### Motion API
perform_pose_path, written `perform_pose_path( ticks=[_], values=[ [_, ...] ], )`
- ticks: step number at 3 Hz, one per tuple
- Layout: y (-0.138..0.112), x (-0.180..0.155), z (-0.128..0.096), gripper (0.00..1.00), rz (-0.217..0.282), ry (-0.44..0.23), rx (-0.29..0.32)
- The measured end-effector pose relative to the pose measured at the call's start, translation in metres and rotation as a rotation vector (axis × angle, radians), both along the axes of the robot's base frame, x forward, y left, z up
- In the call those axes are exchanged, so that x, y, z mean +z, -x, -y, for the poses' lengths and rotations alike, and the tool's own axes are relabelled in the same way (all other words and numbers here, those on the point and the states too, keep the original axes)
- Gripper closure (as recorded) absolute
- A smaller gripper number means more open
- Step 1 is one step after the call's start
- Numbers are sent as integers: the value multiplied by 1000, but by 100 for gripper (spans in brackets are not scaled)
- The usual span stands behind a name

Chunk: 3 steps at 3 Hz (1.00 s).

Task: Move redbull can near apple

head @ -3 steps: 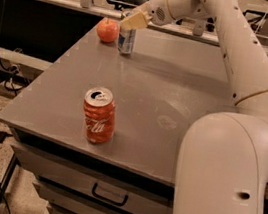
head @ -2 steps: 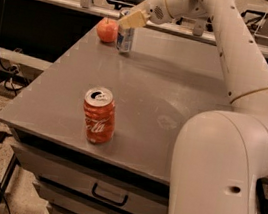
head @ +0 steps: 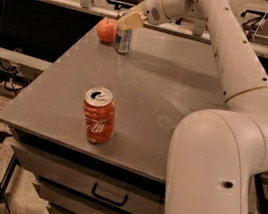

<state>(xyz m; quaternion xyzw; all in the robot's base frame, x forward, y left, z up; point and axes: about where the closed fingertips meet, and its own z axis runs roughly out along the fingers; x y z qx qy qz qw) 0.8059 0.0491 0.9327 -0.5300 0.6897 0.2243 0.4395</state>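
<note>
- Pincer [head: 129, 21]: up and just right of the apple [head: 106, 29], at the top of the redbull can [head: 122, 40]. Can't tell how far open it is, or whether it has hold of the can.
- Desk [head: 176, 95]: grey top; apple sits near its far-left corner.
- Arm [head: 232, 59]: white, the only one; comes in from the apple's right.
- Coca-Cola can [head: 99, 116]: upright, well apart from the apple, toward the desk's near edge. Not the task's thing.
- Redbull can: upright, long axis vertical, just right of the apple; touching or barely apart, can't tell. Lies directly below the pincer, so the next move prob. runs straight up along that axis.
- Apple: on the desk, stem not visible.
- Judgement: can looks placed near apple already; what's left is approx. let go if it has hold, and lift clear w/o tipping it.
</note>
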Motion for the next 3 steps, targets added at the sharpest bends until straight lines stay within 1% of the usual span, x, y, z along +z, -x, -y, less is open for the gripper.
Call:
perform_pose_path(
  ticks=[2,3],
  values=[
    [0,-5,-6,7,-7,1,7],
    [0,-7,-8,0,-10,1,10]
  ],
)
